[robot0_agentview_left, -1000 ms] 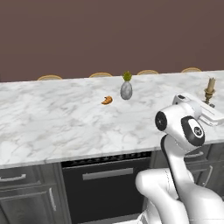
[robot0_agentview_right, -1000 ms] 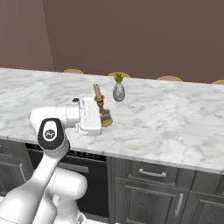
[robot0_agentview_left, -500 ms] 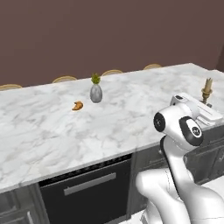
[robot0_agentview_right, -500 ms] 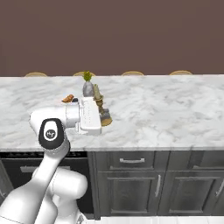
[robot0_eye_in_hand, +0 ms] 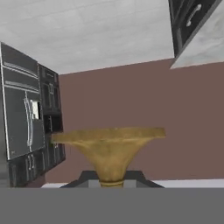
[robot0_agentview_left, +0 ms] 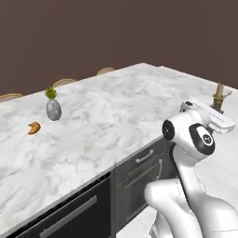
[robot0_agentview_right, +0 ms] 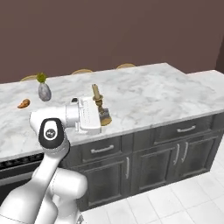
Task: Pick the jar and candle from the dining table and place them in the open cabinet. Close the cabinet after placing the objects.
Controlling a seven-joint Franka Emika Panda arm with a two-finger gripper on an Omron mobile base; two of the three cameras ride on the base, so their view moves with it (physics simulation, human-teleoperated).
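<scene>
My gripper (robot0_agentview_right: 104, 115) is shut on the small gold holder (robot0_agentview_right: 99, 104) of the cream-tan candle (robot0_agentview_right: 96, 91), which stands upright above the hand. It hangs over the near edge of the white marble dining table (robot0_agentview_right: 148, 87). From the left the candle (robot0_agentview_left: 218, 90) pokes up behind the white hand, off the table's (robot0_agentview_left: 121, 111) right corner. In the hand view the flared gold holder (robot0_eye_in_hand: 109, 146) sits between the two dark fingertips (robot0_eye_in_hand: 87, 178), seen from its base. The jar and the open cabinet are out of view.
A grey egg-shaped vase (robot0_agentview_left: 53, 110) (robot0_agentview_right: 43, 92) and an orange croissant (robot0_agentview_left: 33, 128) (robot0_agentview_right: 23, 103) lie far left on the marble. Chair backs (robot0_agentview_left: 65, 82) line the far edge. Dark drawers with bar handles (robot0_agentview_right: 186, 129) run below the top. Tall dark cabinet fronts (robot0_eye_in_hand: 26, 127) show in the hand view.
The whole picture has shifted: the base has swung round, so the table, vase and croissant slide leftward and the table's right end comes into sight. The candle stays in the shut gripper.
</scene>
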